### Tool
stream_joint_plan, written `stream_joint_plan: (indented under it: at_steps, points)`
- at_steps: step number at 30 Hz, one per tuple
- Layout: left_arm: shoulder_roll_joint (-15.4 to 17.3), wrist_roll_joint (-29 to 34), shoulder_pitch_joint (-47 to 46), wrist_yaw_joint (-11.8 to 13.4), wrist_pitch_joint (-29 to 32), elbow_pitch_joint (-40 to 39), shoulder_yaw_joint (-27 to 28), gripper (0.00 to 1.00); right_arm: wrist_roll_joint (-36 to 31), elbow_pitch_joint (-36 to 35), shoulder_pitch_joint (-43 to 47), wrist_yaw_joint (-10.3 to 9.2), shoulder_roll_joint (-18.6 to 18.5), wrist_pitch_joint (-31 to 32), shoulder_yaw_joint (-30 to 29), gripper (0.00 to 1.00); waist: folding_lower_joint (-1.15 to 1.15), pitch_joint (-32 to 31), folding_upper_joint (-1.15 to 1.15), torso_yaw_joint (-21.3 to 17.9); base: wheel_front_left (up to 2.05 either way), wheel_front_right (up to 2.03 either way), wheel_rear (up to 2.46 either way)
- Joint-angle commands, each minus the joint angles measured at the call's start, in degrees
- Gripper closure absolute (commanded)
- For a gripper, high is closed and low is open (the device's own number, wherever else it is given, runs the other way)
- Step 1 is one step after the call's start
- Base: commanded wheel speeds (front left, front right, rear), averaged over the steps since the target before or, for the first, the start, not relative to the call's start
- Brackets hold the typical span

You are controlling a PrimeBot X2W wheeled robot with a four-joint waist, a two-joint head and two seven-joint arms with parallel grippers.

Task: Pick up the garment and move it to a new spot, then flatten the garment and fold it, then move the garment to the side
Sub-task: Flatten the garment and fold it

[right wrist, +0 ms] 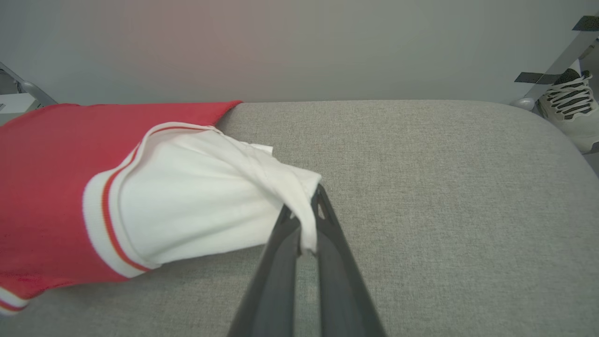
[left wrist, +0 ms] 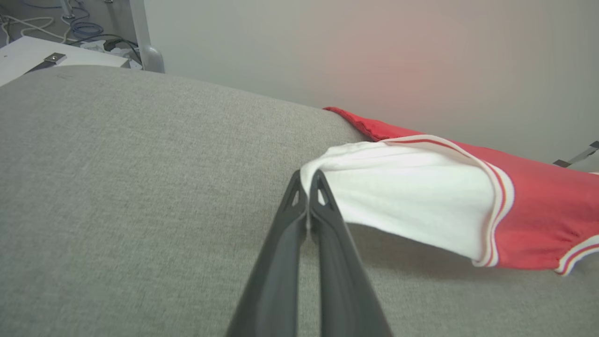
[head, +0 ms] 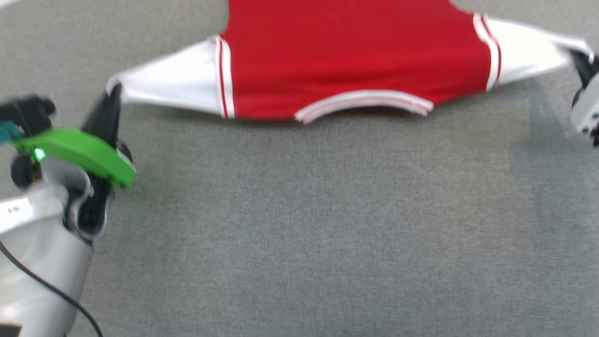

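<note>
In the head view the shirt [head: 355, 51] lay stretched wide across the 12 o'clock part of the picture. Its red body sat in the middle, with a white sleeve pulled out to each side. A curved white-and-red striped band ran along its near edge, towards 6 o'clock. The picture was somewhat blurred.

The left gripper [head: 114, 93] stood at about 9 o'clock. Its dark fingers were clenched on the tip of the left white sleeve. In the left wrist view the two fingers [left wrist: 323, 201] met at the middle, with the sleeve's edge pinched between them. From there the shirt ran off towards 3 o'clock. The sleeve hung clear of the grey tabletop [head: 304, 224], with a shadow under it.

The right gripper [head: 580, 61] stood at about 2 o'clock in the head view, at the end of the other sleeve. In the right wrist view its fingers [right wrist: 327, 220] were closed on a fold of white cloth. The shirt spread from them towards 9 o'clock, and the sleeve was lifted off the tabletop there too.

A green cover [head: 79, 150] sat on the left wrist. A striped shoe [right wrist: 568, 103] showed at 2 o'clock in the right wrist view, beyond the table's edge. Cables [left wrist: 89, 30] lay at 10 o'clock in the left wrist view.
</note>
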Motion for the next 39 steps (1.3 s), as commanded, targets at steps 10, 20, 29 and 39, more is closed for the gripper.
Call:
stream_joint_plan:
  at_steps: [10, 20, 29, 39]
  points:
    - [4.21, -4.21, 17.45, 3.61, 9.46, -9.09, -1.78, 1.0, 4.85, -3.9, 14.85, -0.2, -3.91, 7.93, 1.59, 1.0, 0.0, -13.48, 0.0, -1.1, 0.0, 0.0, 0.0]
    - [8.42, -8.88, 31.3, 8.76, 16.5, -23.43, -1.65, 1.0, 7.68, -10.53, 26.72, -0.2, -6.89, 19.74, -1.35, 1.0, 0.0, -18.23, 0.0, -1.95, 0.0, 0.0, 0.0]
    - [12.75, -12.87, 42.53, 13.1, 23.61, -34.83, -2.82, 1.0, 6.83, -22.24, 41.1, -0.2, -6.84, 31.35, -10.4, 1.0, 0.0, -20.23, 0.0, -2.47, 0.0, 0.0, 0.0]
    - [13.67, -9.46, 42.38, 15.85, 28.44, -46.84, -7.57, 1.0, -2.45, -41.71, 49.83, -0.2, 0.78, 43.8, -25.04, 0.0, 0.0, -15.41, 0.0, -0.09, 0.0, 0.0, 0.0]
